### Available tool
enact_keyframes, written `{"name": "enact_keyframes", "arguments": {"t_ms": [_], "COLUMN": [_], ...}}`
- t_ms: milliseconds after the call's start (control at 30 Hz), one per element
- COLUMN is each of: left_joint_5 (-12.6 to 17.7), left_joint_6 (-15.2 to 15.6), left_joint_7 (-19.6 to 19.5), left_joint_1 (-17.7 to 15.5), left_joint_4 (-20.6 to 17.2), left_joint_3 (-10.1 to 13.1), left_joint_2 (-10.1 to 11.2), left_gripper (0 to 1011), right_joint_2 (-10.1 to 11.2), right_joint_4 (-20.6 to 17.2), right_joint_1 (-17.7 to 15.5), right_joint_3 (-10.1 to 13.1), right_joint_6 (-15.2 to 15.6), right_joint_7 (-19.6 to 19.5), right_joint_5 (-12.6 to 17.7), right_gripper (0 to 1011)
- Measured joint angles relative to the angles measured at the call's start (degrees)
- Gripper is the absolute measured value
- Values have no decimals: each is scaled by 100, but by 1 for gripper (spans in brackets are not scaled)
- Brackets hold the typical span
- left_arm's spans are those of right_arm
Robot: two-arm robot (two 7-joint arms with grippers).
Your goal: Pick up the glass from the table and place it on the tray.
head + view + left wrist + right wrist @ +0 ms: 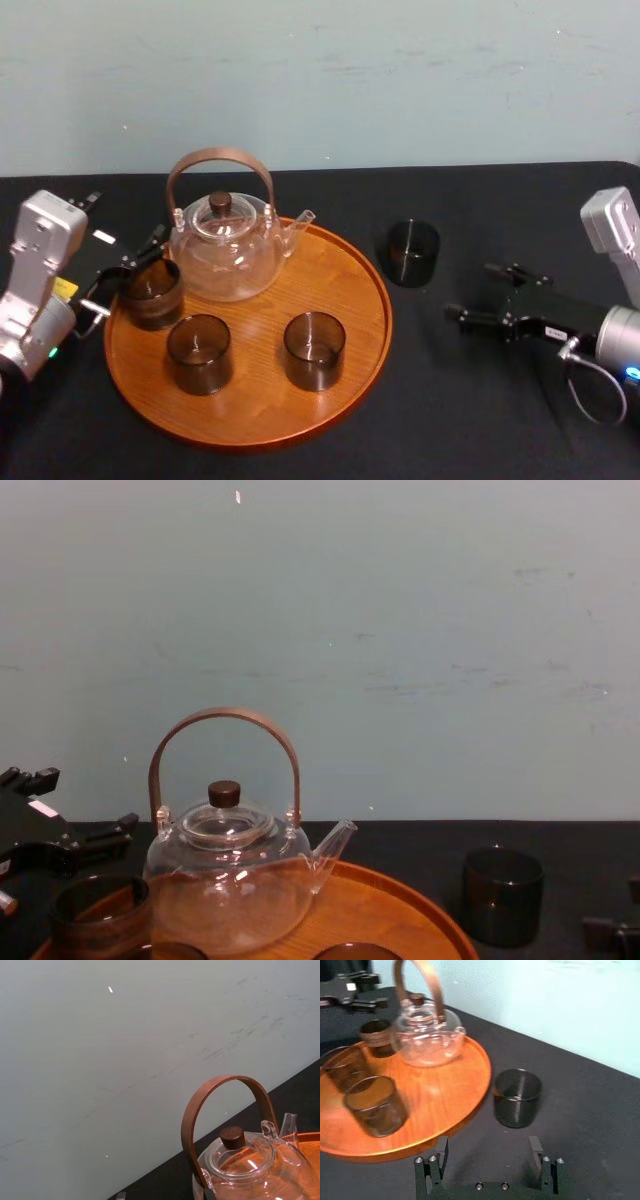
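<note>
The left gripper and right gripper both point inward, held low, fingers spread apart.

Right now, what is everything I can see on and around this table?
Table: one, black, under everything.
Wall: one, pale blue-green, behind the table.
Tray: one, round, orange-brown wood, on the table left of centre.
Teapot: one, clear glass with brown handle and knob, at the back of the tray.
Tray glasses: three, dark smoky, on the tray; one at its left edge, two toward the front.
Lone glass: one, dark, on the table just right of the tray.
Left gripper: one, black, open, at the tray's left edge by the leftmost glass.
Right gripper: one, black, open, on the right, pointing toward the lone glass.
</note>
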Motion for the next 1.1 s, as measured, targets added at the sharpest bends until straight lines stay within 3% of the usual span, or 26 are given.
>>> {"name": "enact_keyframes", "arguments": {"t_ms": [367, 1100], "left_joint_5": [0, 0], "left_joint_6": [0, 0], "left_joint_7": [0, 0], "left_joint_1": [0, 0], "left_joint_4": [0, 0], "left_joint_3": [0, 0], "left_joint_2": [0, 0], "left_gripper": [1001, 1001], "right_joint_2": [-288, -932], "right_joint_4": [316, 1215], "right_joint_1": [300, 1103], "right_joint_3": [77, -221], "right_joint_6": [317, 476], "right_joint_7": [-239, -188], "right_joint_5": [-105, -725], "right_gripper": [1002, 1002]}}
